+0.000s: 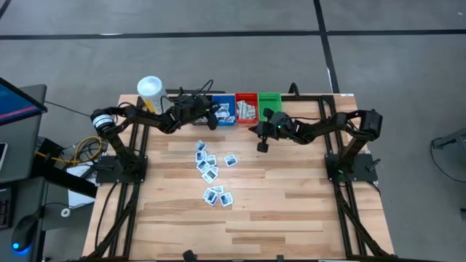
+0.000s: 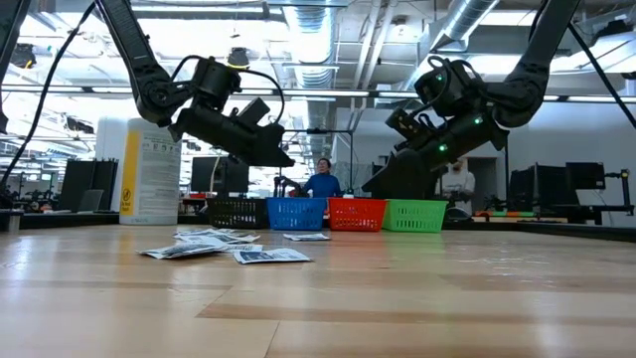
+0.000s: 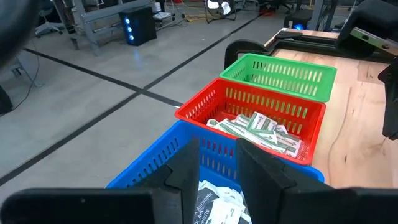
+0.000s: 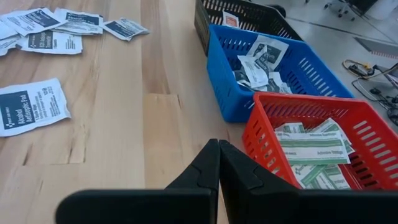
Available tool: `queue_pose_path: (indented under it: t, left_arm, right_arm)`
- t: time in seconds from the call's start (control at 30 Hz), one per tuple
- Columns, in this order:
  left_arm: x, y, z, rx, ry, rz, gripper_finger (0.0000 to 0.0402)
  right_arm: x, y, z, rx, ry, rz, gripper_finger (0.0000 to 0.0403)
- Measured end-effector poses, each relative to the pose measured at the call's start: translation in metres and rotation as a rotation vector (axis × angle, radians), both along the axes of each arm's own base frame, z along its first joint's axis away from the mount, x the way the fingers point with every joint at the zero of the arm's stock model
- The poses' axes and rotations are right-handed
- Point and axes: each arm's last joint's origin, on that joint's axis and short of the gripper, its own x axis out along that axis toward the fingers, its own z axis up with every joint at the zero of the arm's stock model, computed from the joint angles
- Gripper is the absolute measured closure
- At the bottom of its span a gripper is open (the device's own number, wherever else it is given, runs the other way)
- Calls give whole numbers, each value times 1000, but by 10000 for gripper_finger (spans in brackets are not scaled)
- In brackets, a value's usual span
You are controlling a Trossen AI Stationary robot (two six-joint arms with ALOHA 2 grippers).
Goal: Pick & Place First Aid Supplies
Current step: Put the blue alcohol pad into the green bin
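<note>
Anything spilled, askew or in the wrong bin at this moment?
Nothing looks spilled or damaged. White packets lie scattered loose on the table, apparently just unsorted. The blue bin holds white packets, the red bin green-grey strips. One packet shows in the black bin.

Bare table [image 1: 291, 211] near scattered packets [image 1: 211, 171]; bins [image 1: 246, 108] line the far edge.
</note>
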Motion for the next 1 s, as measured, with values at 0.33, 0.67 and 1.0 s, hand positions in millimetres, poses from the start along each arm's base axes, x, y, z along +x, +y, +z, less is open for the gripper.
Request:
queue_pose_path:
  t: [0.33,0.67,1.0]
  left_arm:
    - [16,-31,8,126,15,-181,298]
    - [-1,-55,0,89,39,-223,298]
    - [-39,-71,0,88,30,-219,298]
  right_arm:
    - [-11,0,21,-75,46,-31,403]
    - [-59,6,72,-68,132,-69,403]
    - [-88,-4,101,-69,33,-189,403]
